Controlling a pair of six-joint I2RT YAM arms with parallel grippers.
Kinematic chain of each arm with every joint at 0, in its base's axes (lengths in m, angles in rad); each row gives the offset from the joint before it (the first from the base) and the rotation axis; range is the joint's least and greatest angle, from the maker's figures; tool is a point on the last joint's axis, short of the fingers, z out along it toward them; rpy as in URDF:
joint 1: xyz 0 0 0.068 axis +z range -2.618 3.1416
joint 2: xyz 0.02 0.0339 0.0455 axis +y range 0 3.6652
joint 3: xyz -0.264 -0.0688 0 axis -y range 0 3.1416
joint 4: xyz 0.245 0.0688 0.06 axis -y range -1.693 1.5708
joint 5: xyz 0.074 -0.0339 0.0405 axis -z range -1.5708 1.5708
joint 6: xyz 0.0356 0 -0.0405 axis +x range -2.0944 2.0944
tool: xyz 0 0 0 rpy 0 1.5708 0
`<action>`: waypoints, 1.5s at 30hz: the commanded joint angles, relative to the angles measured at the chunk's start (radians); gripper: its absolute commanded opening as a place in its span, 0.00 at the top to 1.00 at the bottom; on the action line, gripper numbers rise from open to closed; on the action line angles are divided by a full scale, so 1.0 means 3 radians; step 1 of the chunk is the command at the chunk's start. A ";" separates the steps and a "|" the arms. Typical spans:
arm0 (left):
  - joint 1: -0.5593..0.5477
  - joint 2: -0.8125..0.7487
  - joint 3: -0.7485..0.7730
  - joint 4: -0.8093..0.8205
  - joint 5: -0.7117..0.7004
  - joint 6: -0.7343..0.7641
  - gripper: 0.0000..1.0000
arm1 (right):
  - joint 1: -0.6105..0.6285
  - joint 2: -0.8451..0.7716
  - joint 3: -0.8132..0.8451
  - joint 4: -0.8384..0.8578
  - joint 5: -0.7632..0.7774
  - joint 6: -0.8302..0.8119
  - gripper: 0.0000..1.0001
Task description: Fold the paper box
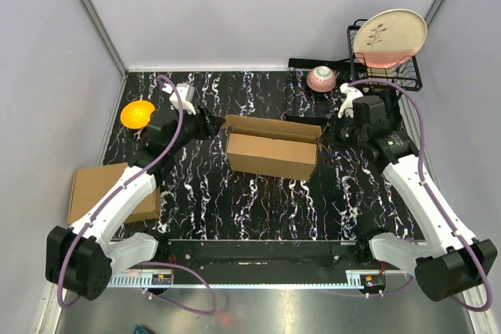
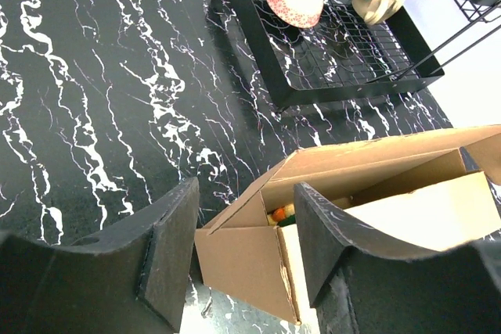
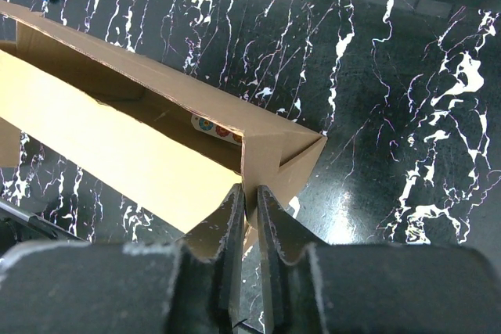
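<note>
The right fingers (image 3: pixel 228 232) are pinched together on an upright cardboard edge at the right end of the paper box (image 1: pixel 270 156). The left fingers (image 2: pixel 168 248) stand apart, with the box's left end showing between them. The box sits open-topped at the middle of the black marbled tabletop (image 1: pixel 203 193). A second brown carton (image 1: pixel 88 189) lies near left, an orange bowl (image 1: pixel 137 113) sits far left, and a black dish rack (image 1: pixel 382 76) stands far right.

Robot lab test cell, not a home: plain pale partition walls (image 1: pixel 258 13) enclosed a black marble-print table (image 1: pixel 203 193); two cabled arms (image 1: pixel 117 201) were bolted to a rail (image 1: pixel 258 252); a staged dish rack (image 1: pixel 411 76) stood beyond the right gripper (image 3: pixel 249 207).
</note>
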 commanded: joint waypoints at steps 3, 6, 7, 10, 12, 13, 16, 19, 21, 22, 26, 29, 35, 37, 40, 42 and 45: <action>0.0011 -0.0022 -0.0054 0.0305 0.0150 0.0069 0.48 | 0.0031 0.0012 0.0085 0.0109 -0.0033 -0.0020 0.83; 0.0006 -0.0012 -0.0065 0.0315 0.0186 0.0069 0.52 | 0.0036 0.0023 0.0101 0.0109 -0.0044 -0.0009 0.85; 0.0006 -0.0007 -0.0070 0.0320 0.0191 0.0064 0.54 | 0.0036 0.0033 0.0106 0.0109 -0.0049 0.0001 0.85; -0.0004 -0.0007 -0.0090 0.0341 0.0206 0.0059 0.59 | 0.0041 0.0038 0.0121 0.0109 -0.0064 0.0032 0.87; -0.0010 -0.0007 -0.0100 0.0351 0.0211 0.0059 0.62 | 0.0036 0.0043 0.0126 0.0114 -0.0069 0.0042 0.88; -0.0010 -0.0007 -0.0106 0.0356 0.0216 0.0054 0.63 | 0.0031 0.0048 0.0131 0.0109 -0.0069 0.0052 0.88; -0.0020 -0.0007 -0.0111 0.0361 0.0232 0.0044 0.67 | 0.0031 0.0053 0.0131 0.0109 -0.0069 0.0072 0.89; -0.0025 -0.0012 -0.0116 0.0387 0.0247 0.0029 0.70 | 0.0036 0.0053 0.0136 0.0119 -0.0069 0.0118 0.91; -0.0025 -0.0007 -0.0116 0.0392 0.0267 0.0018 0.71 | 0.0036 0.0069 0.0152 0.0119 -0.0074 0.0144 0.93; -0.0035 -0.0007 -0.0121 0.0407 0.0273 0.0008 0.72 | 0.0041 0.0074 0.0157 0.0124 -0.0085 0.0169 0.94; -0.0056 -0.0012 -0.0126 0.0402 0.0278 0.0003 0.75 | 0.0041 0.0099 0.0172 0.0124 -0.0085 0.0216 0.96; -0.0066 -0.0017 -0.0141 0.0433 0.0293 -0.0023 0.76 | 0.0041 0.0115 0.0182 0.0129 -0.0090 0.0246 0.97; -0.0081 -0.0007 -0.0136 0.0438 0.0319 -0.0099 0.78 | 0.0041 0.0145 0.0198 0.0155 -0.0125 0.0338 0.99; -0.0086 -0.0017 -0.0131 0.0438 0.0314 -0.0135 0.78 | 0.0046 0.0150 0.0198 0.0160 -0.0131 0.0359 1.00; -0.0096 -0.0028 -0.0121 0.0448 0.0308 -0.0161 0.80 | 0.0046 0.0155 0.0213 0.0165 -0.0126 0.0400 1.00; -0.0112 -0.0028 -0.0121 0.0453 0.0303 -0.0171 0.81 | 0.0046 0.0161 0.0223 0.0165 -0.0131 0.0440 1.00; -0.0137 -0.0012 -0.0141 0.0474 0.0298 -0.0181 0.82 | 0.0056 0.0161 0.0213 0.0185 -0.0141 0.0476 1.00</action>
